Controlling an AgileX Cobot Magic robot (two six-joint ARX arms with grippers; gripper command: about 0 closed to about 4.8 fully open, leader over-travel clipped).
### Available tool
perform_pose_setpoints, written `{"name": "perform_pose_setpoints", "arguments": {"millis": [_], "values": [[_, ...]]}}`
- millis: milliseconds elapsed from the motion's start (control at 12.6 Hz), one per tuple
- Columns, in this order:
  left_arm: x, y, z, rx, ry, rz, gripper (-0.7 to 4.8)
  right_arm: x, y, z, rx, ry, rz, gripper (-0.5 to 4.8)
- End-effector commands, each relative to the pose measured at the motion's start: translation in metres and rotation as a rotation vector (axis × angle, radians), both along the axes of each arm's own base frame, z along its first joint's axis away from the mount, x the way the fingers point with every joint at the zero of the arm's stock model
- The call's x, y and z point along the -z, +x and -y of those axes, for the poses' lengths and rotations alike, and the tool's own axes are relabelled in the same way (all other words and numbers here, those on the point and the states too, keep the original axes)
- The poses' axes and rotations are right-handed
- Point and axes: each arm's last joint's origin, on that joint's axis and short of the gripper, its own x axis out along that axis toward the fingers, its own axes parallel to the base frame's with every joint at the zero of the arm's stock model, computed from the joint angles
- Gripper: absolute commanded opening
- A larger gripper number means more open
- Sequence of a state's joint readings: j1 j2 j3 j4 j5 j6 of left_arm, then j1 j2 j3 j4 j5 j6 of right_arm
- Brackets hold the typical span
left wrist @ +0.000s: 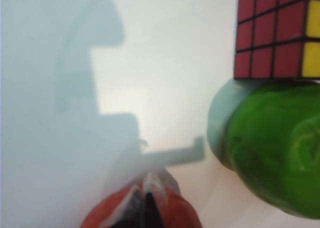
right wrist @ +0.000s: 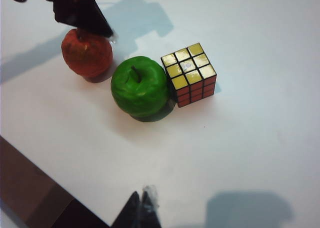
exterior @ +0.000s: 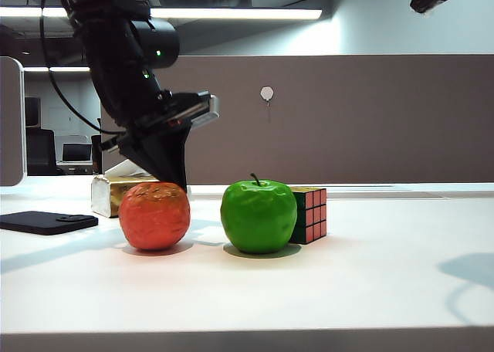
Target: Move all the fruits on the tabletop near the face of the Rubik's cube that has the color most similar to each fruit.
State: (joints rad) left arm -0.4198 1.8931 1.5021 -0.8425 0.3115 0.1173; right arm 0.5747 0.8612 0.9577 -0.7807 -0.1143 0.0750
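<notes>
Nearest the tabletop's front edge sit the orange-red fruit and green apple, which touches the Rubik's cube. Left gripper, fingers pressed together, touches the fruit's top; right gripper, pressed together, hovers high, wide bare surface rightward

On my left wrist camera, the left gripper has its fingers pressed together directly over the orange-red fruit. The green apple sits at its two o'clock on the white surface, touching the Rubik's cube beyond it.
</notes>
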Motion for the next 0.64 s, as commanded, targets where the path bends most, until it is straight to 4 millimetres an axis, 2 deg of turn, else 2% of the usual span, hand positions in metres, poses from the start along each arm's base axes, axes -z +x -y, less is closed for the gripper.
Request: {"name": "perform_pose_setpoints", "arguments": {"millis": [80,398,477,637], "values": [[-0.009,-0.004,-0.001,0.009,-0.011,0.015,-0.05,0.001,-0.005,-0.001,-0.096,0.054,-0.076,-0.01],[-0.013,-0.005,-0.002,0.01,-0.015,0.017,-0.05,0.003,-0.01,0.0,-0.144,0.074,-0.136,-0.01],[-0.013,-0.007,0.002,0.03,-0.05,0.006,-0.05,-0.002,-0.022,0.007,-0.15,0.089,-0.114,-0.01],[-0.015,-0.004,0.003,0.028,-0.059,0.045,-0.05,-0.005,-0.027,0.011,-0.152,0.102,-0.091,-0.01]]}}
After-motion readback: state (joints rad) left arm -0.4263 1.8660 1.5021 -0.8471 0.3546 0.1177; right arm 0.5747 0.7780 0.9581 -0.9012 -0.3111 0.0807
